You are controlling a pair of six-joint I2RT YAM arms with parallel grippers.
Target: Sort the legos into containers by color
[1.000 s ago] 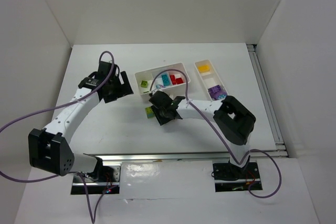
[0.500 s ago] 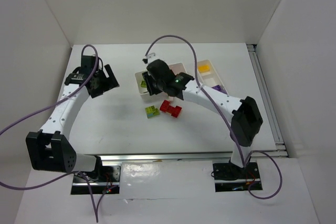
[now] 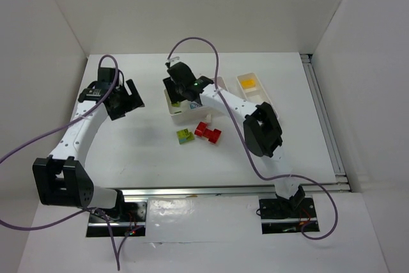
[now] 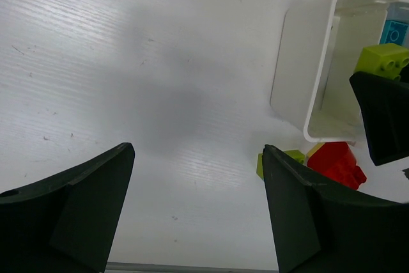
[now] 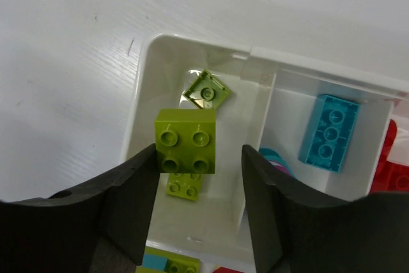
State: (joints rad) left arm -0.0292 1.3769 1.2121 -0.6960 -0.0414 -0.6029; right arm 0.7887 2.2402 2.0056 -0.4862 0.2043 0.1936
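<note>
The lime 2x2 brick [image 5: 185, 150] sits studs-up between the fingers of my right pincer [image 5: 199, 151], over the end compartment of the wider tray [image 5: 137, 113]. It lies against the finger on the left of the wrist view, and a clear gap separates it from the other finger. I therefore read the pincer as released. I cannot tell whether the brick is dropping or already rests on what lies beneath. The same compartment holds a second lime brick [image 5: 184, 185] and a small lime plate [image 5: 206, 92]. The next compartment holds a teal brick [image 5: 329, 132].

Change: one second ago this pincer was low at the tabletop [image 4: 160, 62] among the loose bricks. Half a second ago it had reached the tray. Now it stands over the lime compartment with fingers spread. Meaning: one lime brick is delivered to its colour group.

Remaining on the table, near the tray's front wall, are one lime brick [image 3: 185, 136] and the red bricks [image 3: 208, 132] just beside it. The narrower tray [image 3: 261, 94] holds a yellow brick [image 3: 249, 83].

My left pincer [image 4: 197, 151] hangs over the tabletop beside the tray, fingers spread wide, grasping nothing.
</note>
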